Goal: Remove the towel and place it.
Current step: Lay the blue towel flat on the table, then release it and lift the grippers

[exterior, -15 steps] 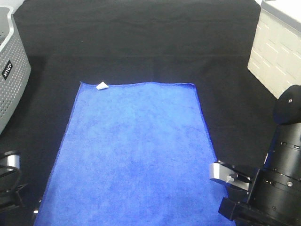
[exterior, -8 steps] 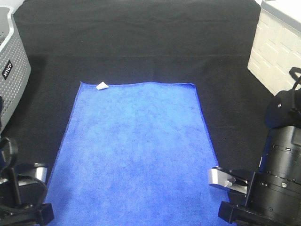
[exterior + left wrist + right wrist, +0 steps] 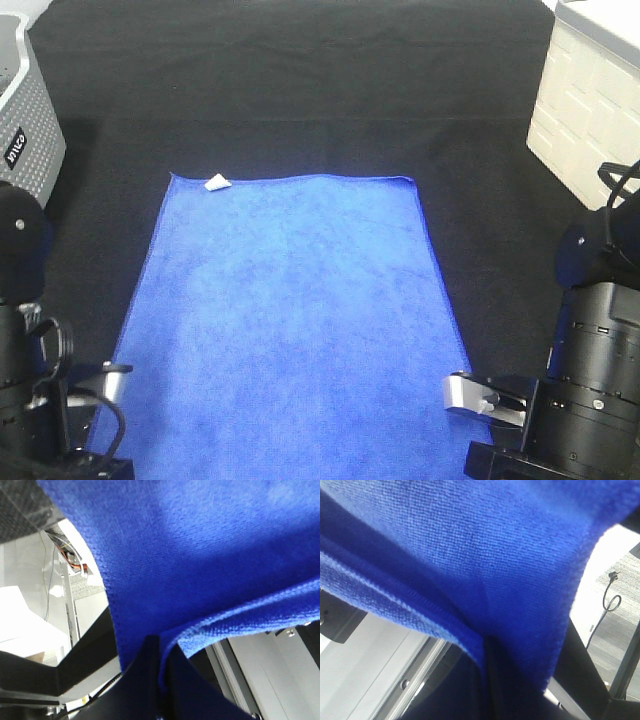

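Cover: black textured cloth table covering (image 3: 300,90) lay flat.
Cloth's left edge: grey perforated plastic container (image 3: 30,125) stood there.
Cloth's right edge: white brick-patterned box (image 3: 585,110) stood there.

The high camera looked steeply down from above the near end of the table (image 3: 300,80), taking in most of the towel (image 3: 290,320). The wrist cameras sat tight behind the left gripper (image 3: 160,660) and right gripper (image 3: 487,655), with cloth filling part of both frames. All three views shared only the towel.

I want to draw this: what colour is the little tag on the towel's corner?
White. The tag on the towel shows best in the exterior high view.
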Action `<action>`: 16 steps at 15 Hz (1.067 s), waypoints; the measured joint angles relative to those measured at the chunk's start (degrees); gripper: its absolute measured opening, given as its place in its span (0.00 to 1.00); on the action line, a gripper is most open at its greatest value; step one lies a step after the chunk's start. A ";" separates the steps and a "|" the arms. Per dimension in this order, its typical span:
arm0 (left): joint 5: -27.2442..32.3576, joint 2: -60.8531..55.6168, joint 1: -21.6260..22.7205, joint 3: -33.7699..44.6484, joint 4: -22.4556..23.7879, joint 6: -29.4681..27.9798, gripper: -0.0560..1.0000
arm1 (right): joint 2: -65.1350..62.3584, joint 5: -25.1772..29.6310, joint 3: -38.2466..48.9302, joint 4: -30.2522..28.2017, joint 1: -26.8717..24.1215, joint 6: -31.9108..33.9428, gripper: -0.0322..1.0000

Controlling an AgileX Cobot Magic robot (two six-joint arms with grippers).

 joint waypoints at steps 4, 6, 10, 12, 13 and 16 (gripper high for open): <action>0.97 0.06 0.00 -3.61 2.41 0.00 0.05 | 0.00 0.00 0.00 -0.29 0.00 -0.06 0.04; 1.49 0.06 0.00 -4.07 2.92 0.00 0.05 | 0.00 0.06 0.00 -0.23 0.00 -0.06 0.04; 1.49 0.06 0.00 -4.07 3.04 0.00 0.05 | 0.00 0.17 0.00 -0.06 0.00 -0.34 0.04; 1.49 0.06 0.00 -4.07 3.09 0.00 0.05 | 0.00 0.17 0.00 -0.06 0.00 -0.46 0.04; 1.49 0.06 0.00 -4.07 3.09 0.17 0.05 | 0.00 0.17 0.00 -0.06 0.00 -0.46 0.04; 1.66 0.06 0.00 -4.07 3.95 0.23 0.06 | 0.00 0.29 0.00 -0.17 0.00 -0.46 0.11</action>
